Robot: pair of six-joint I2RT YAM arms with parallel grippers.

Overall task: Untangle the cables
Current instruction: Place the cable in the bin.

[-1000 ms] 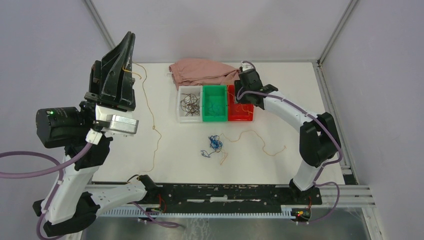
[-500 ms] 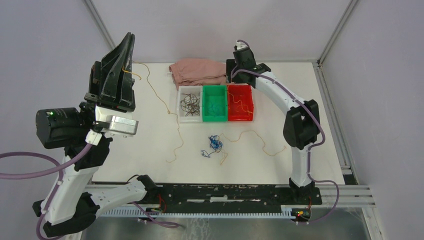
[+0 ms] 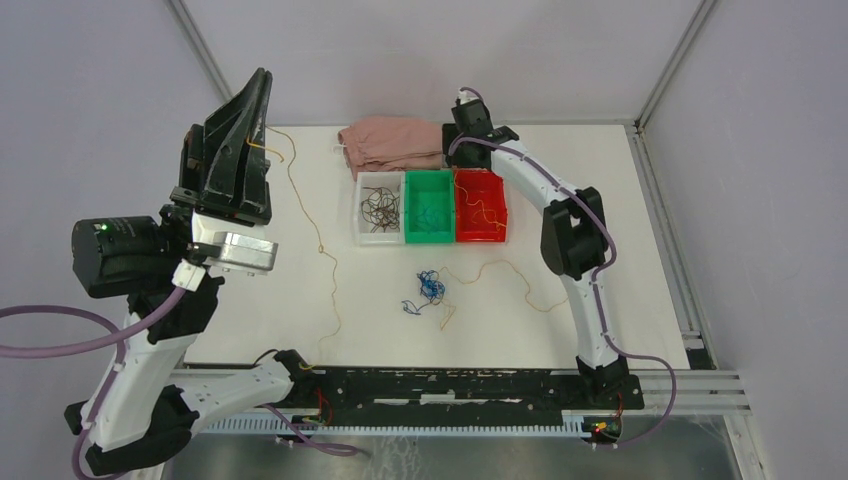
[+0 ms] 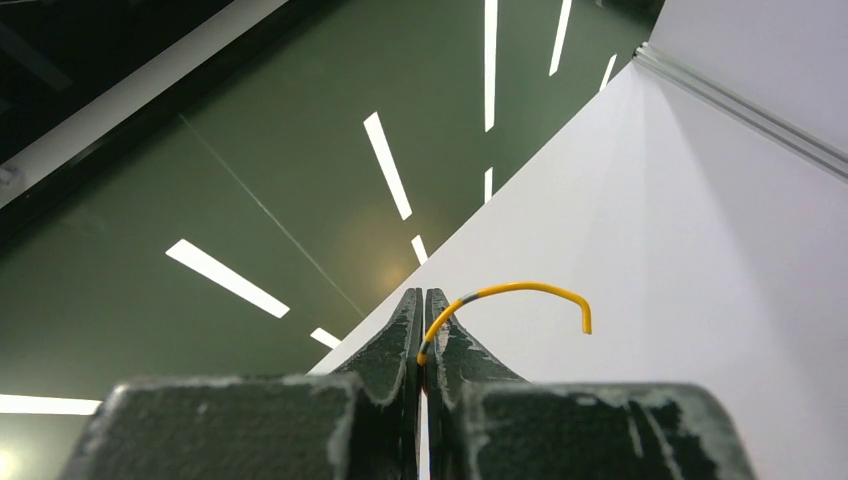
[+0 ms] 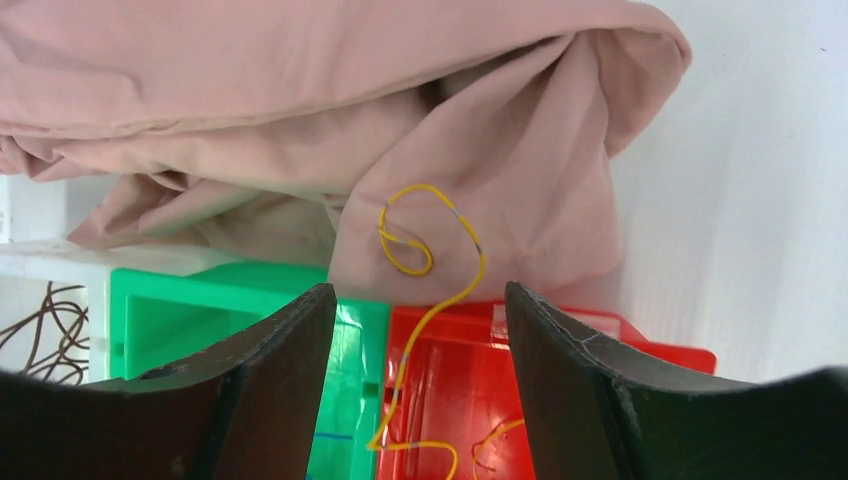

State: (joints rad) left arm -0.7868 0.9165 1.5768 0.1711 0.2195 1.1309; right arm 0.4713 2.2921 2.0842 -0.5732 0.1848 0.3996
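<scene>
My left gripper (image 3: 258,95) is raised high at the left, shut on the end of a long yellow wire (image 3: 322,250) that hangs down to the table's front edge. In the left wrist view the wire's tip (image 4: 520,291) curls out from the closed gripper (image 4: 422,295). My right gripper (image 3: 468,110) is open and empty over the pink cloth's right end. In the right wrist view the gripper (image 5: 420,290) frames a yellow wire (image 5: 440,300) running from the cloth into the red bin (image 5: 600,340). A small blue tangle (image 3: 430,287) and a loose yellow wire (image 3: 500,268) lie mid-table.
Three bins stand in a row: white (image 3: 362,232) with dark brown wires, green (image 3: 410,195) with blue wire, red (image 3: 500,205) with yellow wires. The pink cloth (image 3: 395,142) lies bunched behind them. Metal frame posts and walls border the table.
My right arm has moved back and left, from over the red bin to the cloth's right end. The hanging yellow wire has swung, its lower end now nearer the front edge.
</scene>
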